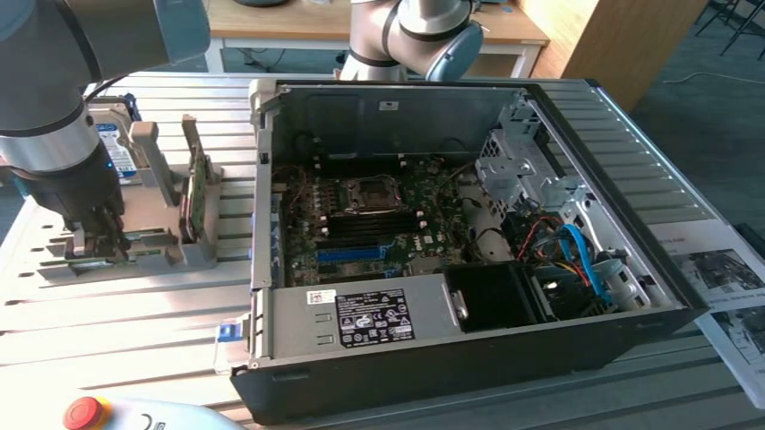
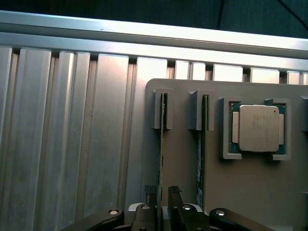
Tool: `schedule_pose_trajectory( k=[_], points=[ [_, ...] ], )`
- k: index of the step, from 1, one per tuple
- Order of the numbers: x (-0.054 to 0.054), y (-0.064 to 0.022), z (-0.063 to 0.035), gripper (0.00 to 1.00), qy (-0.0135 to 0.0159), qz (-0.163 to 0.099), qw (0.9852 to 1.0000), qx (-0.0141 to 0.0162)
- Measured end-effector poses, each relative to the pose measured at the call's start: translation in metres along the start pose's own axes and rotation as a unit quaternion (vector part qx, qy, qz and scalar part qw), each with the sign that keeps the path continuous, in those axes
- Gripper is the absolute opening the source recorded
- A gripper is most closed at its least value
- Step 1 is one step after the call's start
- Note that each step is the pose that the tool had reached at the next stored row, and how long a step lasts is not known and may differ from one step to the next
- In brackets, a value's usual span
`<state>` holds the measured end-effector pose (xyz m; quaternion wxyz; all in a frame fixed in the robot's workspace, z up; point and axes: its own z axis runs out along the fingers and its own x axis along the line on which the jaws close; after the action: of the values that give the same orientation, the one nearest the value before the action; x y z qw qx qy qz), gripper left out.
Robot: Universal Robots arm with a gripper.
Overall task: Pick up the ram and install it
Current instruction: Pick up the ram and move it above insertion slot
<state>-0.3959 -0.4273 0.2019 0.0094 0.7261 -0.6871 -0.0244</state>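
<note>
Red stop button (image 1: 81, 411) nearest me, on a pale housing, well in front of the grey holder (image 1: 167, 249). Next the ribbed aluminium table (image 1: 120, 313), slats sunlit. The holder sits on it. An open black PC case (image 1: 478, 358) stands near the holder on the exterior view's right, with a green motherboard (image 1: 358, 224) flat inside. Some printed sheets (image 1: 717, 269) lie past the case, on its side away from the holder. Farthest back: wooden desk (image 1: 299, 27) and dark floor.

Now the ram (image 2: 163, 144). It's in the holder, standing on its long edge, seen edge-on as a thin dark-green strip. Its far end sits in a notched upright of the holder. A matching second stick (image 2: 202, 144) stands parallel just beside it in its own notch. A CPU (image 2: 259, 127) lies flat in a square pocket of the holder, past that stick.

Robot arm (image 1: 54, 107) comes straight down onto the holder. The gripper (image 2: 163, 192) is around the ram's middle, stick edge lined up with its centre. The jaws aren't clamped on the stick yet, just standing part open around it.

Clearance: the ram is in the holder's outermost slot, and beyond that side bare table runs wide. The table's edge rail (image 2: 144, 33) passes beyond the holder's far end, with a band of slats between. On the other side the second stick is the tight neighbour, with a narrow strip of holder plate between. A strip of bare table separates holder and case wall.
</note>
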Motion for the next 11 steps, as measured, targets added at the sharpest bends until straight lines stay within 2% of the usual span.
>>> schedule_pose_trajectory(
  k=[11],
  points=[
    [-0.0006,0.0000,0.0000,0.24,0.0000,0.000,1.0000,0.0000]
  ],
)
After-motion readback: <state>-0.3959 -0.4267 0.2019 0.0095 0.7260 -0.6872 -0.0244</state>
